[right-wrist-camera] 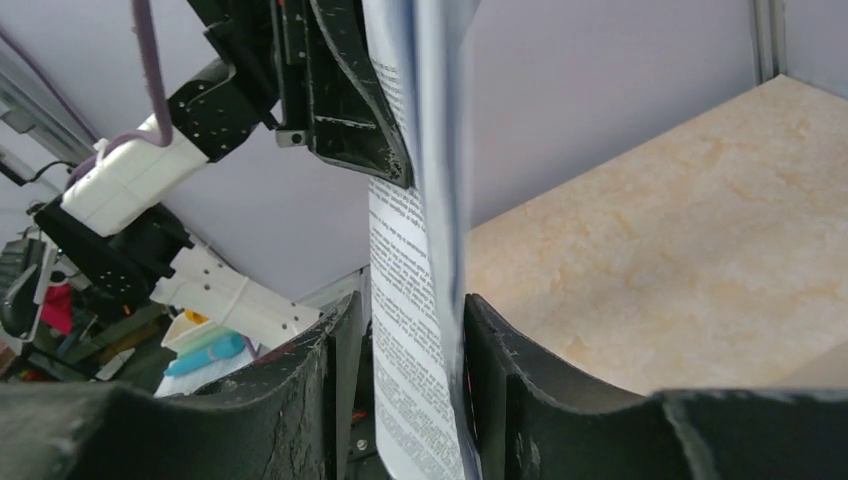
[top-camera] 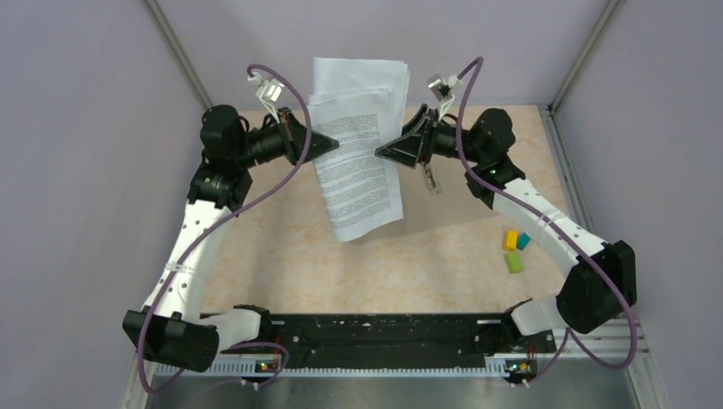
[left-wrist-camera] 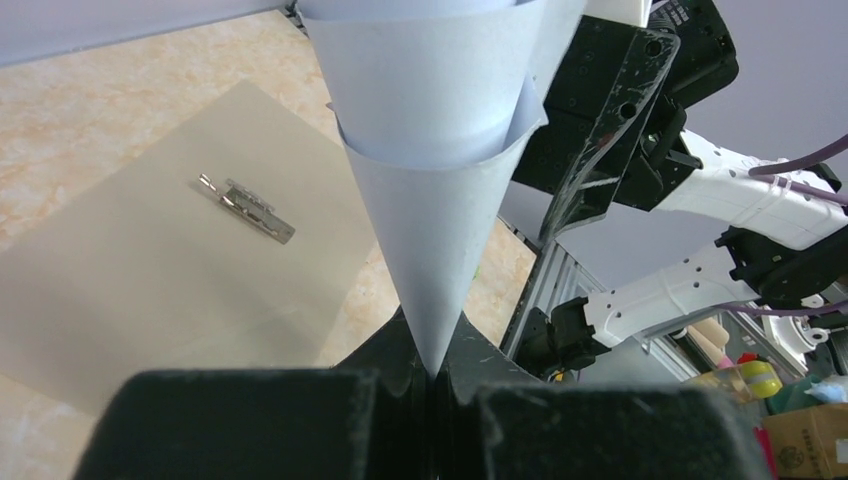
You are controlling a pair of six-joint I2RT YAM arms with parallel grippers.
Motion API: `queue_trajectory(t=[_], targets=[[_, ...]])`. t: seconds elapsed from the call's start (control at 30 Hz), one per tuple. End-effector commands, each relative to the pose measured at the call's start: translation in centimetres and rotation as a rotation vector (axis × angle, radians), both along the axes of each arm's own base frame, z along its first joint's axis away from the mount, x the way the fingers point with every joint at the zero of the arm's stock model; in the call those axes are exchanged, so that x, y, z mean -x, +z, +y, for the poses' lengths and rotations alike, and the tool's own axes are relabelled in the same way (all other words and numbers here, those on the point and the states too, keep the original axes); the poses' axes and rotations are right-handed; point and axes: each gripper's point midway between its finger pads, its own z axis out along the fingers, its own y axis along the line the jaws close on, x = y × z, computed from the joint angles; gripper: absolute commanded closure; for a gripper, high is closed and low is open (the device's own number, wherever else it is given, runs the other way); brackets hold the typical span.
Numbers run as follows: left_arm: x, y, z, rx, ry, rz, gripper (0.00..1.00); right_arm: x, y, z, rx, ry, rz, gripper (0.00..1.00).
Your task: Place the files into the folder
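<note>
White printed paper sheets (top-camera: 362,179), 1 hanging stack, left gripper (top-camera: 334,145) pinching its 9 o'clock edge, right gripper (top-camera: 379,154) straddling 3 o'clock, clamp unclear, flat greyish-beige plastic folder (left-wrist-camera: 150,300) beneath.

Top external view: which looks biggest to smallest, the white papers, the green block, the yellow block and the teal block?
1. The files, by far, though they are held up nearer the camera.
2. The green block, then the yellow block, a bit smaller.
3. The teal block, slightly smaller.

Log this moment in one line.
left gripper shut on files | right gripper open around files | files held above folder
</note>
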Motion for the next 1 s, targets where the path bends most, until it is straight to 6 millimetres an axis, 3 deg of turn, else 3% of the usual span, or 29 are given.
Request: queue_trajectory(t=[0.0, 0.2, 0.33, 0.37, 0.47, 0.5, 0.6, 0.7, 0.83, 0.97], targets=[[0.5, 0.8, -0.6, 0.017, -0.038, -0.053, 1.0, -0.1, 0.3, 1.1, 0.053, -0.063, -0.061, 0.59], [0.1, -0.3, -0.6, 0.011, -0.026, -0.028, 1.0, -1.0, -0.3, 0.9, 0.064, -0.127, -0.048, 0.67], [-0.6, -1.6, -0.7, 0.009, -0.009, 0.017, 0.99, -1.5, -0.8, 1.2, 0.077, -0.154, -0.005, 0.94], [-0.9, -2.1, -0.7, 0.005, 0.009, 0.033, 0.92, -1.6, -1.1, 1.5, 0.091, -0.166, 0.012, 1.0], [-3.4, -4.5, 0.8, -0.043, 0.194, 0.126, 0.67, -2.6, -2.9, 2.0, 0.158, -0.247, 0.099, 1.0], [-4.4, -5.8, 1.9, -0.08, 0.292, 0.177, 0.52, -3.0, -4.1, 2.2, 0.19, -0.272, 0.156, 1.0], [-6.4, -10.7, 7.7, -0.248, 0.674, 0.355, 0.32, -3.3, -8.0, 3.3, 0.249, -0.302, 0.309, 1.0], [-5.7, -14.1, 12.3, -0.393, 0.912, 0.451, 0.28, -3.2, -11.9, 4.1, 0.285, -0.303, 0.457, 1.0], [-4.8, -16.4, 13.3, -0.43, 0.962, 0.496, 0.23, -4.3, -19.3, 2.5, 0.426, -0.416, 0.62, 1.0], [-4.4, -19.4, 11.5, -0.438, 0.894, 0.552, 0.36, -4.8, -26.4, 0.6, 0.562, -0.483, 0.71, 1.0]])
